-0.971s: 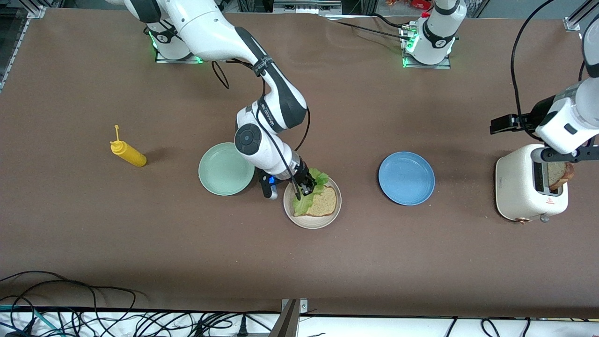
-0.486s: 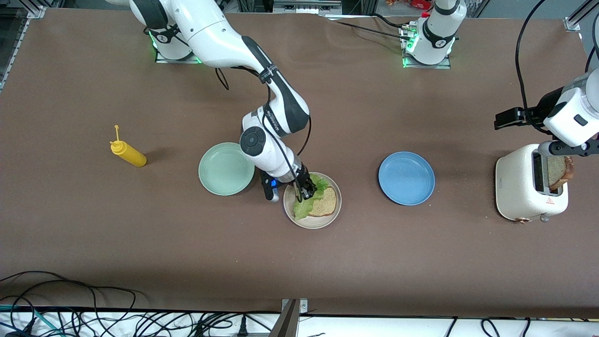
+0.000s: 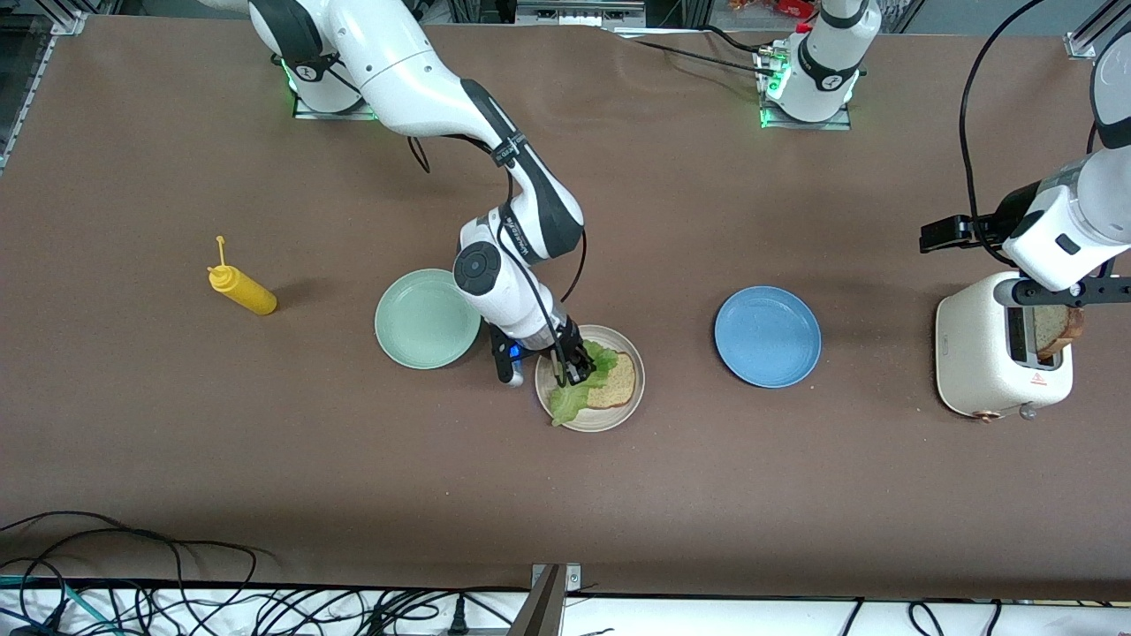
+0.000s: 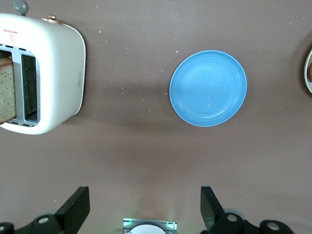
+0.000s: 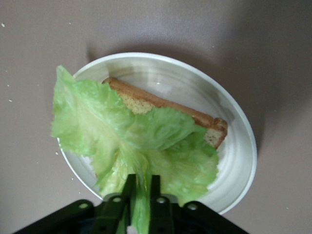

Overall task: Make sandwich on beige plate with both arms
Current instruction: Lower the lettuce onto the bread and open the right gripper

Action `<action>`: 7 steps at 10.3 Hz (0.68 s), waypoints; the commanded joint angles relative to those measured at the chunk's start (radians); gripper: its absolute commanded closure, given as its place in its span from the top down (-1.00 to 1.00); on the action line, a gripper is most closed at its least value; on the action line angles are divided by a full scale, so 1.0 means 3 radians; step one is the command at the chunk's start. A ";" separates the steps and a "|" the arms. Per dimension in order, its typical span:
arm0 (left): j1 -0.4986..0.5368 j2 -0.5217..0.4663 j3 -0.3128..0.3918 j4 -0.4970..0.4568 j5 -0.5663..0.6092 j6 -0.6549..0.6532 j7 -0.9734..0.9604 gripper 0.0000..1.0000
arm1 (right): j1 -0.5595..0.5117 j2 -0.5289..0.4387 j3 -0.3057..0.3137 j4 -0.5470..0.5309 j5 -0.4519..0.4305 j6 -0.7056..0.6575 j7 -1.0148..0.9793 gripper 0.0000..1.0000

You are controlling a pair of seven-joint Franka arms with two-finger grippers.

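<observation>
A brown bread slice [image 3: 618, 382] lies on the beige plate [image 3: 611, 420] near the table's middle. My right gripper [image 3: 568, 369] is shut on the stem of a green lettuce leaf [image 3: 573, 395], which drapes over part of the slice; the right wrist view shows the leaf [image 5: 126, 131], the slice [image 5: 161, 105] and the plate [image 5: 234, 146]. My left gripper [image 3: 1065, 296] is open and empty over the white toaster [image 3: 981, 362], where a second bread slice [image 3: 1053, 329] stands in a slot. The left wrist view shows that slice [image 4: 7, 90] and its fingertips [image 4: 78, 207] wide apart.
A mint green plate [image 3: 422, 320] sits beside the beige plate toward the right arm's end. A blue plate [image 3: 767, 336] lies between the beige plate and the toaster and shows in the left wrist view [image 4: 208, 87]. A yellow squeeze bottle [image 3: 240, 290] lies farther toward the right arm's end.
My right gripper has lowered and pulled the lettuce across the bread toward the front camera. My left gripper rose a little over the toaster, then came back down.
</observation>
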 commanded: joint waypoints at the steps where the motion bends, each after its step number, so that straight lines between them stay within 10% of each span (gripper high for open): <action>1: 0.0003 -0.0183 -0.0030 -0.0172 0.0065 0.0044 0.0049 1.00 | 0.0000 0.0010 0.0007 0.0057 -0.0014 0.0027 0.0029 1.00; 7: 0.0007 -0.0163 -0.0025 -0.0183 0.0065 0.0217 0.0029 1.00 | -0.0285 -0.0669 -0.0141 0.0072 0.0079 -0.1110 -0.0016 1.00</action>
